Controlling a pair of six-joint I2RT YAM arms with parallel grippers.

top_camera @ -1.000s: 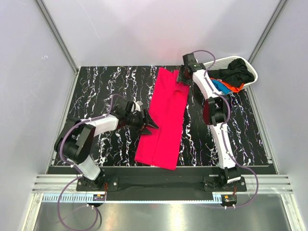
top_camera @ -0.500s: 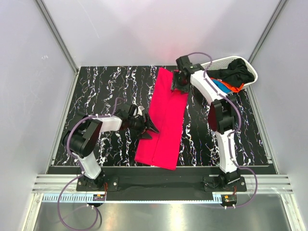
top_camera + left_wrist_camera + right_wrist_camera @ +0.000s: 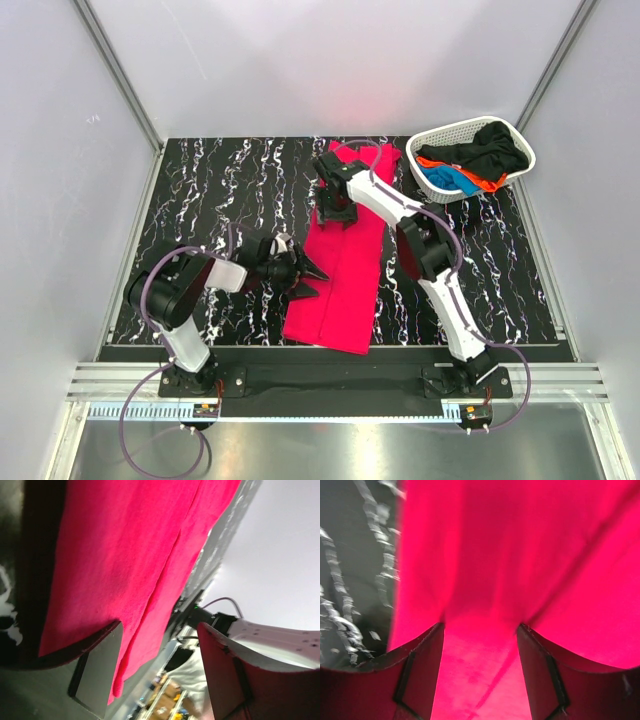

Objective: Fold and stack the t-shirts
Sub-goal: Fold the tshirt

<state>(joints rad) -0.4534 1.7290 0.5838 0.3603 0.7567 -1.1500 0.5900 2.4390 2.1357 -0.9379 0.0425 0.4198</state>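
Note:
The pinkish-red t-shirt (image 3: 345, 270) lies as a long folded strip on the black marbled table. It covers part of the left wrist view (image 3: 125, 545) and fills the right wrist view (image 3: 520, 540). My left gripper (image 3: 312, 270) is open at the strip's left edge, with one finger against the cloth's edge (image 3: 159, 625). My right gripper (image 3: 335, 210) is open and sits low over the strip's upper left part, with red cloth between its spread fingers (image 3: 480, 627). A black t-shirt (image 3: 490, 150), a blue one (image 3: 445, 178) and an orange one (image 3: 485, 183) lie in the basket.
The white lattice basket (image 3: 440, 130) stands at the table's back right corner. The right arm stretches across the shirt's upper half. Grey walls with metal rails close in the table on three sides.
The right gripper has moved from the shirt's top edge leftward and nearer, to its upper left part. The shirt's top has shifted right. The left gripper has stayed at the left edge.

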